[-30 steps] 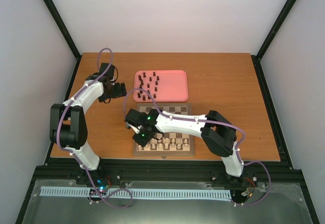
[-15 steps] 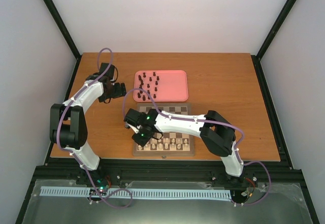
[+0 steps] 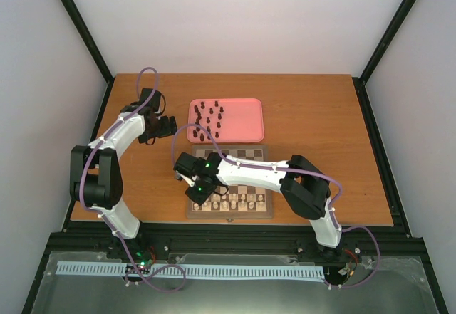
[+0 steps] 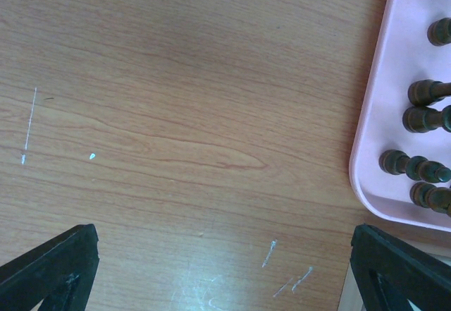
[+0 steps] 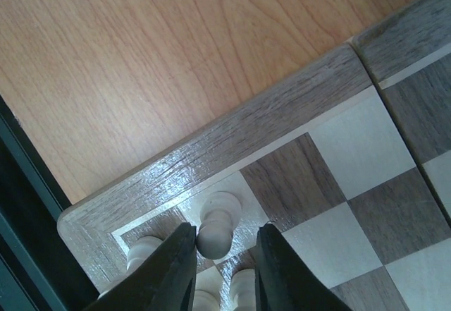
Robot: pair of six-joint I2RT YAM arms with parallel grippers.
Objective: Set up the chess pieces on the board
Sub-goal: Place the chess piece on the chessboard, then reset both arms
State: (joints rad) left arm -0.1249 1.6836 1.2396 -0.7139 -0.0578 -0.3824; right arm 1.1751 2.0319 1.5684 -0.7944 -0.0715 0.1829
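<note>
The right fingers (image 5: 173, 272), clamped a moment ago, are now parted narrowly around a cream pawn (image 5: 215, 225) stood by the near left corner of the board (image 5: 232, 138), which is judged placed, while the left fingers (image 4: 56, 269) are held wide and empty over the bench (image 4: 176, 113).
</note>
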